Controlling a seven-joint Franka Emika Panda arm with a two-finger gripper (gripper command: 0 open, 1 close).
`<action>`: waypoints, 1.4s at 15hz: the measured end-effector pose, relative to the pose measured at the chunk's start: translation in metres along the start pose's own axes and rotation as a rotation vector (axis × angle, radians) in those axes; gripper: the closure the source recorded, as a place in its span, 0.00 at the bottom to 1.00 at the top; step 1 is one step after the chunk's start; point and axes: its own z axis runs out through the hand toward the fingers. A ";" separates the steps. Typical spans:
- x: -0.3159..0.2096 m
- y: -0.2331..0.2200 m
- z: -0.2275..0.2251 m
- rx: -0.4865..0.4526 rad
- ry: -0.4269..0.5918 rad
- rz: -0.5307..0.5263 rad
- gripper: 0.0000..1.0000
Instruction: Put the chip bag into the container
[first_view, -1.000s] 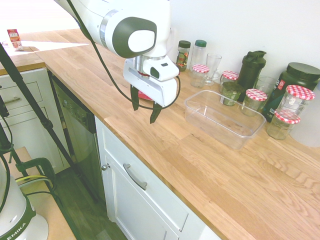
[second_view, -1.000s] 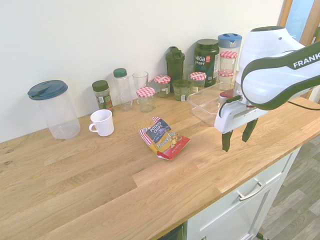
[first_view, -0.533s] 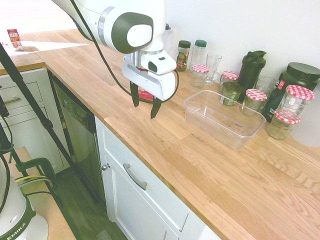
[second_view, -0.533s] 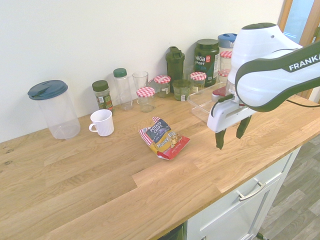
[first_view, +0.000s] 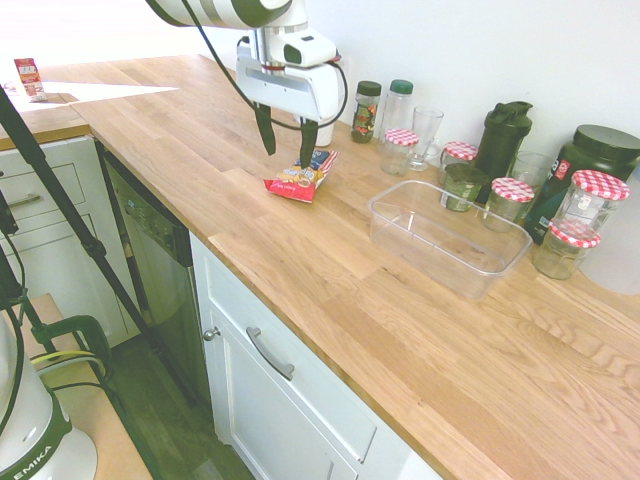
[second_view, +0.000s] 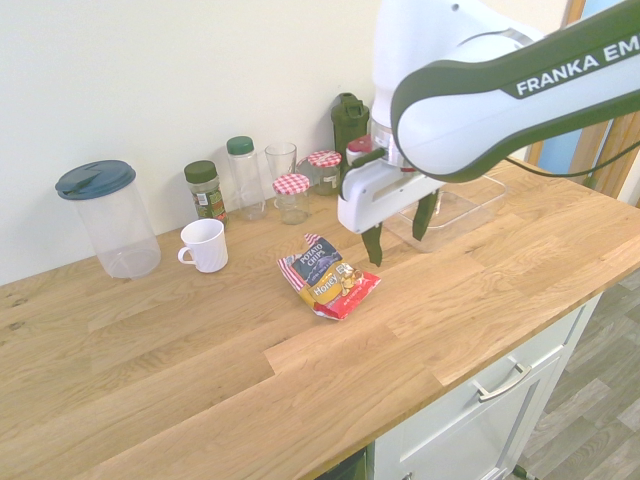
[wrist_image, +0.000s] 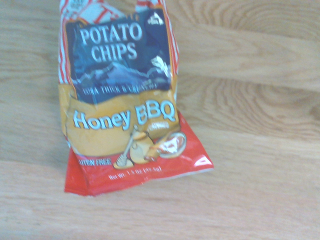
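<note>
The chip bag (first_view: 300, 178) lies flat on the wooden counter, red with a yellow-orange band and a dark blue "Potato Chips" panel (second_view: 328, 278). It fills the left and middle of the wrist view (wrist_image: 120, 100). My gripper (first_view: 287, 152) hangs open well above the counter, beside the bag, fingers pointing down with nothing between them; in the second exterior view the gripper (second_view: 398, 248) stands right of the bag. The clear rectangular container (first_view: 470, 280) sits empty on the counter, well apart from the bag. In the second exterior view my arm partly hides the container (second_view: 462, 208).
Along the wall stand red-checked-lid jars (first_view: 512, 202), a dark shaker bottle (first_view: 503, 135), a black tub (first_view: 592, 160), a glass (first_view: 425, 135) and spice bottles (first_view: 367, 108). A white mug (second_view: 205, 245) and a lidded clear pitcher (second_view: 105, 215) stand beyond the bag. The counter's front edge (first_view: 260, 290) is close.
My arm has swung away from the counter's front edge beside the container and over to the chip bag, now hovering beside it. The fingers stay open; the bag has not moved.
</note>
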 end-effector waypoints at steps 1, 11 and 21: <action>0.000 -0.013 -0.004 -0.004 0.007 -0.007 0.00; -0.003 -0.097 0.025 0.038 0.050 -0.065 0.00; 0.007 -0.126 0.053 0.031 0.047 -0.061 0.00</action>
